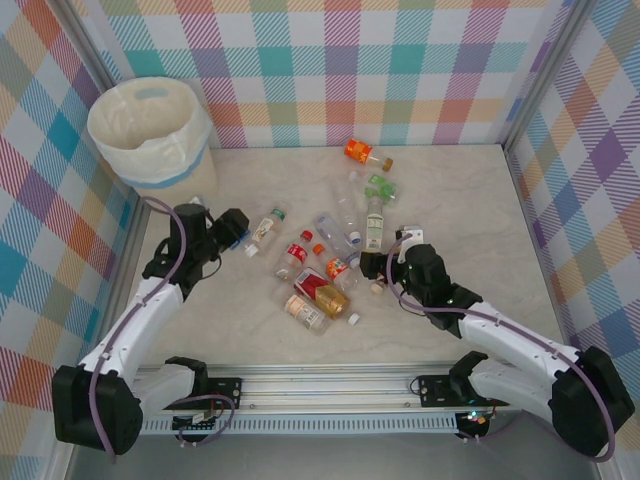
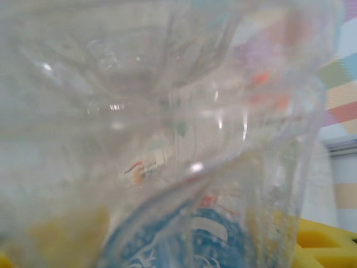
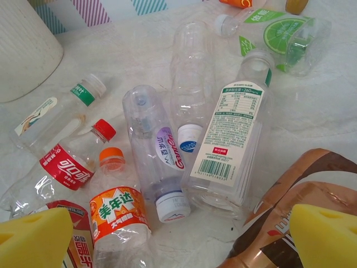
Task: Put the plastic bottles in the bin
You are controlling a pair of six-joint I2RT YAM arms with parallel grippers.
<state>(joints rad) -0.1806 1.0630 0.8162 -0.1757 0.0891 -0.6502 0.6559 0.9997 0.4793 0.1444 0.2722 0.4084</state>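
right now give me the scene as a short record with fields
bin: round cream bin with bag liner, far left corner of the table
loose bottles: cluster of plastic bottles lying at table centre, one orange-labelled bottle apart near the back wall
left tool: below the bin; its wrist view is blurred by a clear bottle with a blue label pressed close, likely held
right tool: at the right edge of the cluster, yellow pads apart, over a brown-labelled bottle

A lab test cell: checked fabric walls (image 1: 400, 60) enclose a marble-look table (image 1: 480, 200).
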